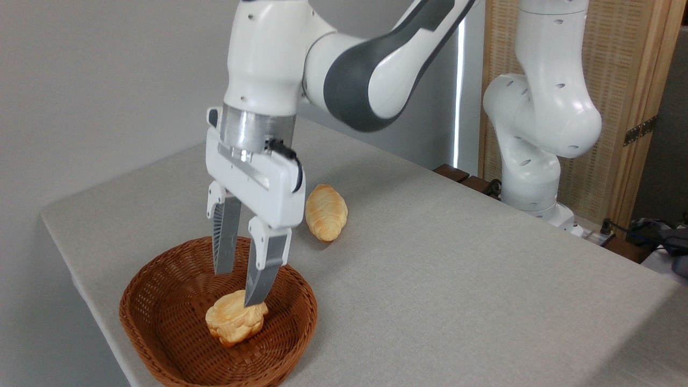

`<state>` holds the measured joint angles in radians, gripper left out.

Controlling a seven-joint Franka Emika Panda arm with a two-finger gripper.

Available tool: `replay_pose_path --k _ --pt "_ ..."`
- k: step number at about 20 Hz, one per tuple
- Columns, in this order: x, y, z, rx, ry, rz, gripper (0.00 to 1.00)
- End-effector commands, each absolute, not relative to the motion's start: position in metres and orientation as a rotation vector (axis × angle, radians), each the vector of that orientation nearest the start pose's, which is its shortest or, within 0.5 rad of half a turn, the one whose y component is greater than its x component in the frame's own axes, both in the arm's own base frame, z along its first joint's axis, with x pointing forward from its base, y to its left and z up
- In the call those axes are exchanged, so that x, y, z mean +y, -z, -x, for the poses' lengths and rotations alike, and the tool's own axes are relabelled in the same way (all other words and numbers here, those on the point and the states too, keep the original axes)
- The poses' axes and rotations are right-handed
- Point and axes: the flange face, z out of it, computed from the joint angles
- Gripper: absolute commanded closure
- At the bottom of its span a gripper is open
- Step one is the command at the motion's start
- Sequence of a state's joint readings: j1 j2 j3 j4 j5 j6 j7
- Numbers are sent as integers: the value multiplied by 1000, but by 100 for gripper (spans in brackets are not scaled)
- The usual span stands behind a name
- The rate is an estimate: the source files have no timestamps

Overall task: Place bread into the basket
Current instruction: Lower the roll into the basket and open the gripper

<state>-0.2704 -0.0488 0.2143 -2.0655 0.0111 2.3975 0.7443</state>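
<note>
My gripper [239, 287] points down into the basket [161, 317]. My two fingers are apart, with a clear gap between them. I am not squeezing anything. The tip of my front finger [258, 285] looks like it sits right at the top of the bread [234, 321], but I cannot tell if it touches the bread or just hangs in front of it. My back finger is a bit higher and away from the bun.

The bread is a small round golden bun. It lies on the floor of the woven brown basket, near the middle. So I think the main job is done: the bread is in the basket. What is left, I think, is only to lift my arm up and away without knocking the bun.

Behind the basket, on the grey table [457, 269], lies a longer ridged roll [325, 212]. It is outside the basket and not the one I was asked to move.

The front edge of the basket is cut off at the bottom of the view. My finger hides a little of the bun's top. The top of my arm is cut off too.
</note>
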Motion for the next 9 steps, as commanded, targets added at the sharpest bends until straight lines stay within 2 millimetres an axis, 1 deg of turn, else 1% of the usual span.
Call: replay_pose_path --k 1,3,4,7,9 --pt "-28 -529 -543 1152 492 2798 0" --pt "-25 -547 -527 1141 465 2831 0" --pt "-21 -553 -520 1140 435 2849 0" --pt "-17 -556 -498 1174 276 2902 0" --pt "-15 -554 -496 1167 249 2915 0"
